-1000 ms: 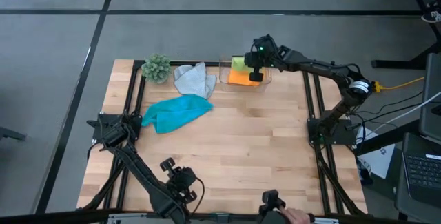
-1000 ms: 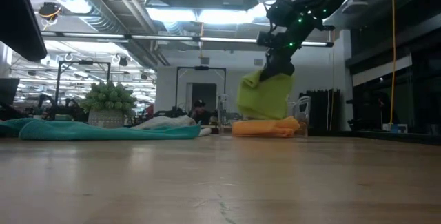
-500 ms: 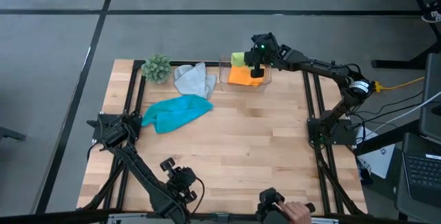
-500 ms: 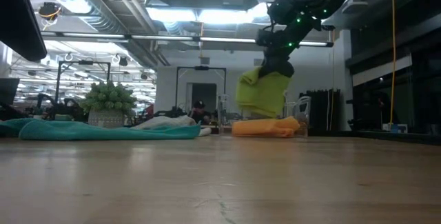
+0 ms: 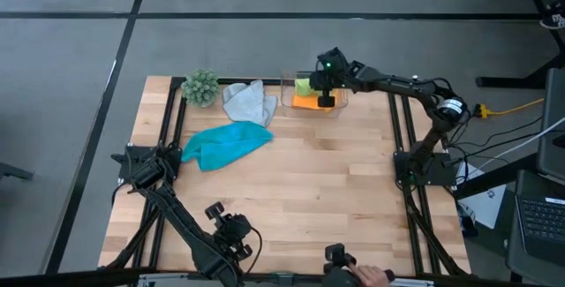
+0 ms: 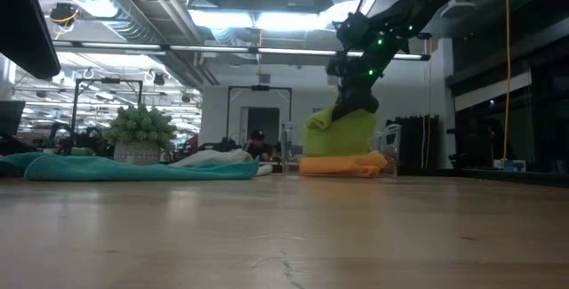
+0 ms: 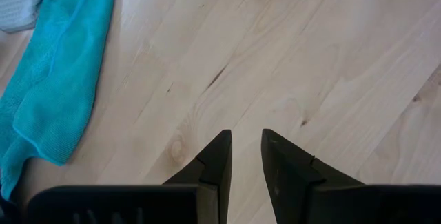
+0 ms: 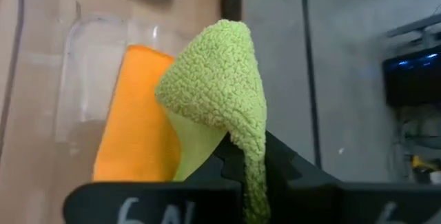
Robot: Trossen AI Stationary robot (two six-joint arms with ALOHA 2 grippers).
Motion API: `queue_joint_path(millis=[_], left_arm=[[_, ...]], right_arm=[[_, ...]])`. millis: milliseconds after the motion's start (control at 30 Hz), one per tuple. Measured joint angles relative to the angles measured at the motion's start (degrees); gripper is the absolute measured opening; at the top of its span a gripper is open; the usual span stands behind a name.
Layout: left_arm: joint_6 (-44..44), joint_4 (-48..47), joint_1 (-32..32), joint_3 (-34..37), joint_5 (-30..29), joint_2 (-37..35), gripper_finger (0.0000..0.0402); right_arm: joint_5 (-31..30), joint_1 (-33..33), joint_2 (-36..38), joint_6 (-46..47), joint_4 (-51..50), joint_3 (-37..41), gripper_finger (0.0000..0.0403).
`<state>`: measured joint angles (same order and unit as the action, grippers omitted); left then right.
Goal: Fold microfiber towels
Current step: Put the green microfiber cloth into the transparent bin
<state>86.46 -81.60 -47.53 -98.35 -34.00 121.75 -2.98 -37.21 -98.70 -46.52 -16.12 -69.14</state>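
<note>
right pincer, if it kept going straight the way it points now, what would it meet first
Probably the orange towel lying in the clear plastic box. The right pincer, shut on the lime green towel, points down at it; depth is unclear, so the hanging green cloth may touch first.

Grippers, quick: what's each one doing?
Left gripper: slightly open, holding nothing, above bare wood.
Right gripper: shut on the lime green towel.

Right tool clamped shut, raised; left tool parted

I see a lime green towel, an orange towel, a turquoise towel, a light grey towel.
</note>
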Motion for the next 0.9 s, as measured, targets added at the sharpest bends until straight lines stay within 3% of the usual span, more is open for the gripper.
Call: queue_joint_path(millis=[167, 400, 567, 700, 900], left_arm=[[0.0, 0.0, 0.0, 0.0, 0.0, 0.0, 0.0072], [0.0, 0.0, 0.0, 0.0, 0.0, 0.0, 0.0072], [0.0, 0.0, 0.0, 0.0, 0.0, 0.0, 0.0072], [0.0, 0.0, 0.0, 0.0, 0.0, 0.0, 0.0072], [0.0, 0.0, 0.0, 0.0, 0.0, 0.0, 0.0072]], right_arm=[[0.1, 1.6, -3.1, 8.7, -1.7, 0.0, 0.0028], [0.1, 4.8, -2.3, 14.8, -3.1, 0.0, 0.015], [1.4, 6.5, -1.6, 15.0, -9.6, 0.0, 0.021], [5.9, 7.0, -1.5, 16.5, -13.8, 0.0, 0.023], [4.3, 7.3, -0.5, 17.0, -15.1, -3.3, 0.023]])
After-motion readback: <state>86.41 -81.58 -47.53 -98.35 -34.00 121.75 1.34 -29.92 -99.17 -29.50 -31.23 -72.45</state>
